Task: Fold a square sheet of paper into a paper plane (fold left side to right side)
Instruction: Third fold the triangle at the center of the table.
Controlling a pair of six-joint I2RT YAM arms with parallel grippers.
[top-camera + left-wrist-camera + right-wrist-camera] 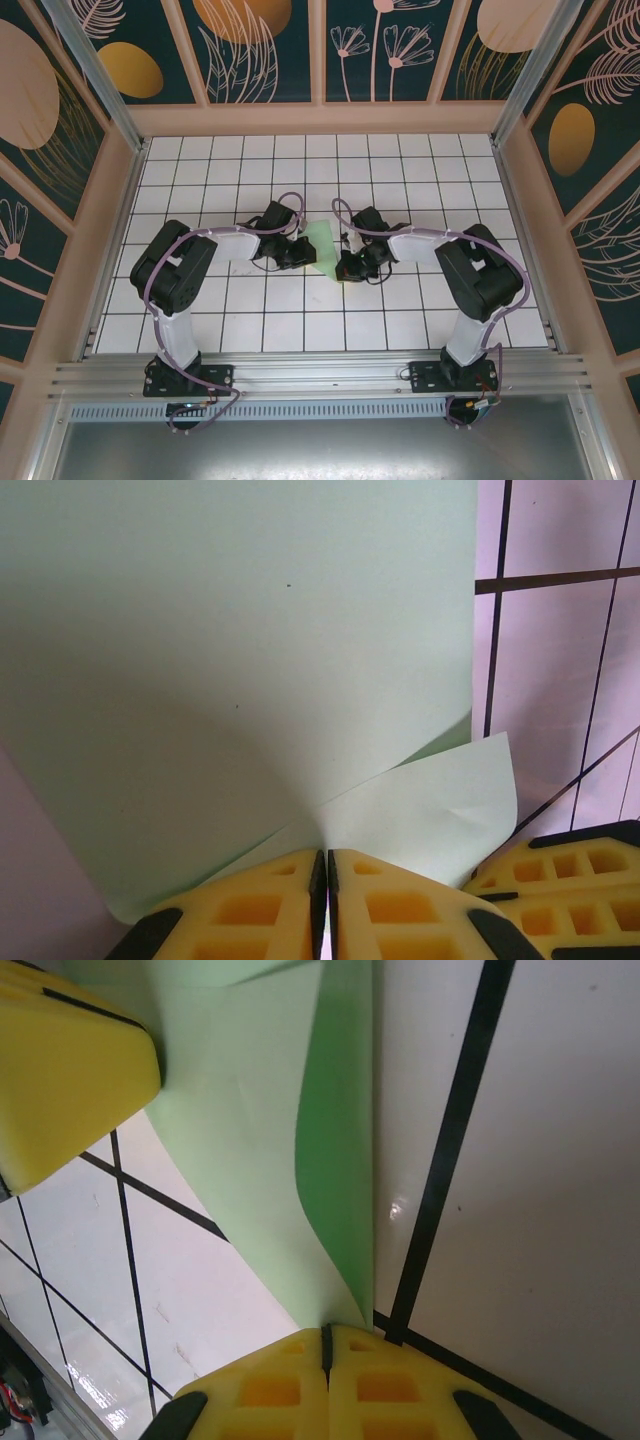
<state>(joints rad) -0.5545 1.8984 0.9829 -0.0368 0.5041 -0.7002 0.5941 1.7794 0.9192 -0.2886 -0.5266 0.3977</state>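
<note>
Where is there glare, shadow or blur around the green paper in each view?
Top external view: even light, sharp, no glare on the sheet of paper. Left wrist view: the sheet is close and pale, with a soft shadow along its lower curve. Right wrist view: a small glare spot on the white tile beside the sheet, whose turned-over side looks darker green.

Plain pale mint-green paper (322,246) sits near the centre of the tiled table (400,330). It's bowed and partly lifted, one flap curling over another, not creased flat.
</note>
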